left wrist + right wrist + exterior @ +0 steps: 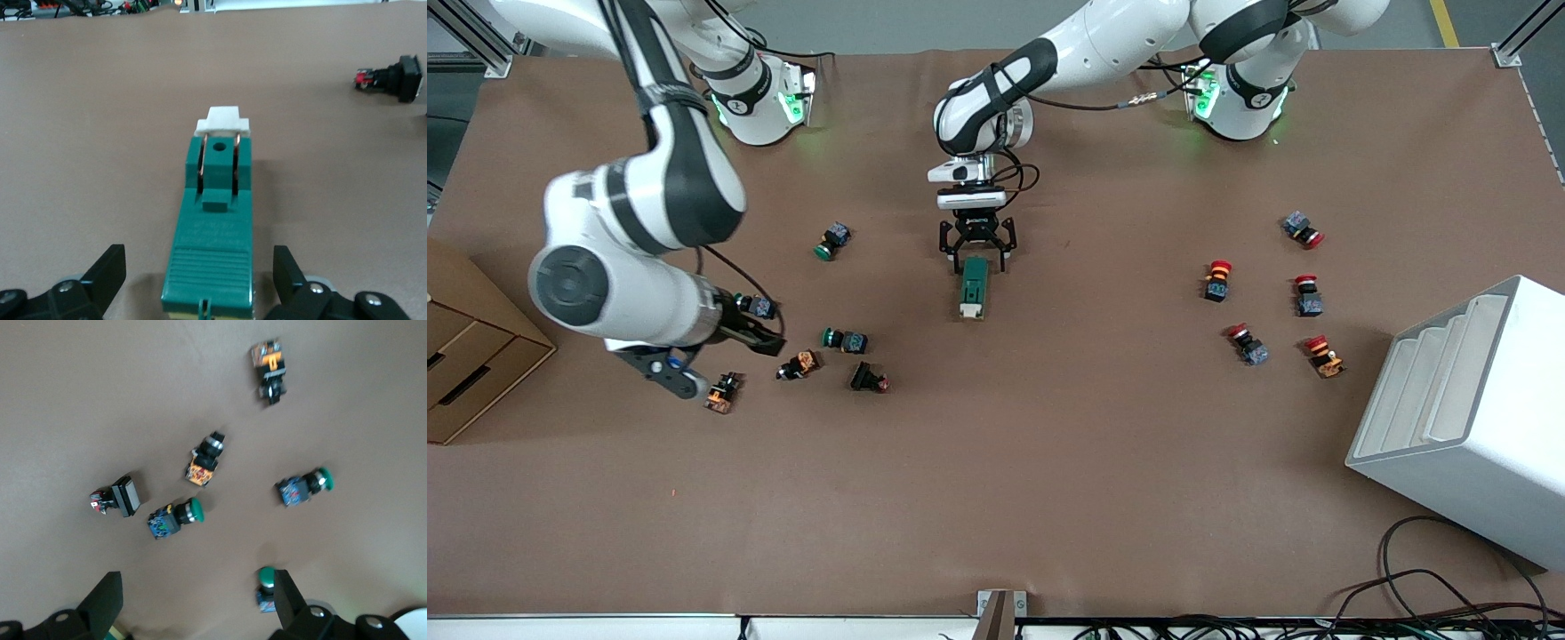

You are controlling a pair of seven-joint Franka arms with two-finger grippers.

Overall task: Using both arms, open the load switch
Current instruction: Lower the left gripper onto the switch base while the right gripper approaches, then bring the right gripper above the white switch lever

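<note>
One green load switch (973,286) lies mid-surface, white toggle toward the camera. The left pincer (977,255) straddles its end, spread. The right pincer (720,351) hangs spread above six push buttons (845,340); five red-capped buttons (1216,279) dot the brown surface (1049,462).

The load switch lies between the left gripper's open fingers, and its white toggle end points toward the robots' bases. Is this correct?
Not fully. The load switch does lie between the left gripper's open fingers, but the front view shows its white toggle end pointing toward the front camera, away from the bases.
</note>
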